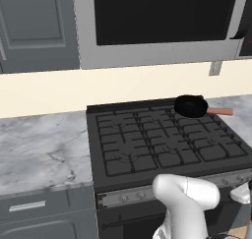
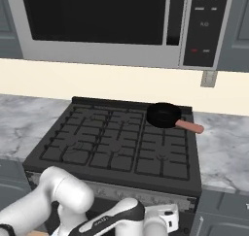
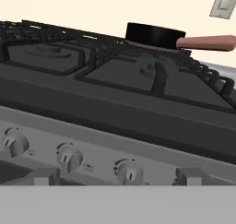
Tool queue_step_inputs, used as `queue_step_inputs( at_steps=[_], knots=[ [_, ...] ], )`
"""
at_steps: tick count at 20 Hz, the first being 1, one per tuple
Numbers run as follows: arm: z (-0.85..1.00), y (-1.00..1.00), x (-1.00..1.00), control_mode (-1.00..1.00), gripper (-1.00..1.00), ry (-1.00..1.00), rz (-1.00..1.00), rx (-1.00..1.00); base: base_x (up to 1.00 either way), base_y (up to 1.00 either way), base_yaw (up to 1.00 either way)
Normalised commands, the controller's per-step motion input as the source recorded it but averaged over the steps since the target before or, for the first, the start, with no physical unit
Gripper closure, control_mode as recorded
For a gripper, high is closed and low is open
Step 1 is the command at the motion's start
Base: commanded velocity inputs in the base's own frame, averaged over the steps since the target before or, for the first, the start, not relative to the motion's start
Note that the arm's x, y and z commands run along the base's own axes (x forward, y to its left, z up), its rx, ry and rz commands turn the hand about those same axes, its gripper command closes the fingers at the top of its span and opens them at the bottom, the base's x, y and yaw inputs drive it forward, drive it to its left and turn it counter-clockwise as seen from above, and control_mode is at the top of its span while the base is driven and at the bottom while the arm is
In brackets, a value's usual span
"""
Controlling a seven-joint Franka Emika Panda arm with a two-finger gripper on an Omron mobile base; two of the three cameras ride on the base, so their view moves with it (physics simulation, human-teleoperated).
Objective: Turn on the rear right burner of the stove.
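Leftward, a marble counter [image 1: 42, 152] runs up to the stove's [image 1: 147, 149] left edge, under a grey wall cabinet [image 1: 37, 26]. Across the stove top the black grates are bare except at the rear right corner, where a small black frying pan [image 1: 191, 105] sits over the rear right burner [image 2: 163, 121], its reddish handle pointing right past the stove's edge toward more marble counter [image 2: 221, 143]. Above hangs the microwave [image 2: 112, 24]; a wall outlet [image 2: 208, 78] sits on the cream backsplash. Along the stove's front edge, the grey strip carries round knobs [image 3: 69, 157]. The gripper [image 3: 117, 181] hangs low before that strip; its finger tips stand apart, holding nothing.
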Motion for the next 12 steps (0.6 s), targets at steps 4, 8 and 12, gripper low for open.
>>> queue_step_inputs(
  at_steps=[4,8,12],
  knots=[
    [-0.18,0.00,0.00,-1.00,-1.00,-0.04,0.00,0.19,0.00,0.00,0.00],
    [-0.19,0.00,0.02,-1.00,-1.00,-0.04,0.00,0.13,0.00,0.00,0.00],
    [-0.30,0.00,0.19,-1.00,-1.00,-0.06,0.00,0.06,0.00,0.00,0.00]
  ],
)
